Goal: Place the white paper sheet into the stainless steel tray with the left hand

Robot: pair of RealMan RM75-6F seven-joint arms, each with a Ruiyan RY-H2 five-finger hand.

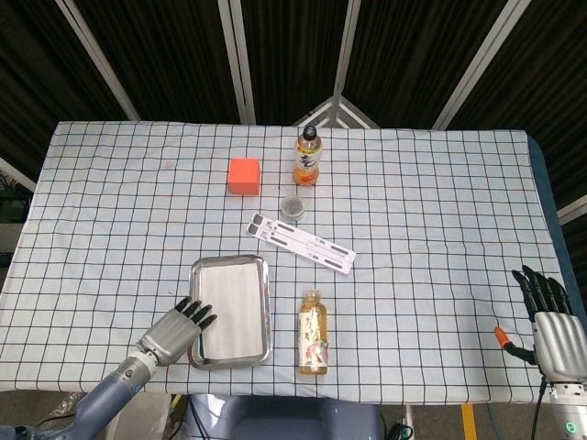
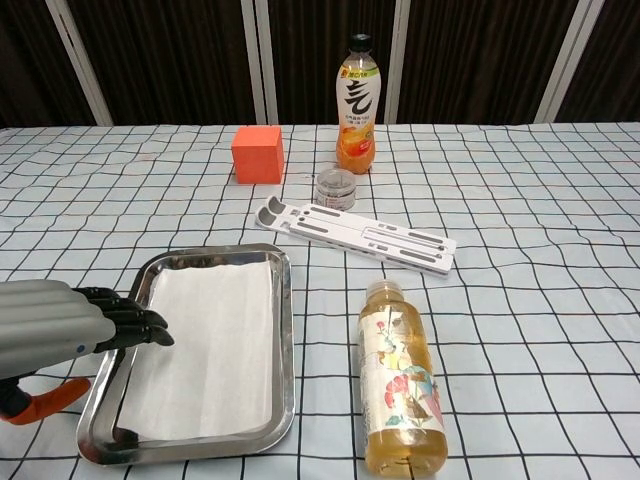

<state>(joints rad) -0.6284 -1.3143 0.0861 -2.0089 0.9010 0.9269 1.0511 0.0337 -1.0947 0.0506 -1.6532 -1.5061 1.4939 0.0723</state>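
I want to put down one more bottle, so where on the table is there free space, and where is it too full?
The cloth right of the white stand and the lying bottle, up to the right hand, is bare. So is the far left, behind the tray and left of the orange cube. The middle, around the upright bottle and small jar, is crowded.

Paper sheet (image 2: 205, 350) in tray (image 2: 285, 330); lying bottle (image 2: 403, 375) right.
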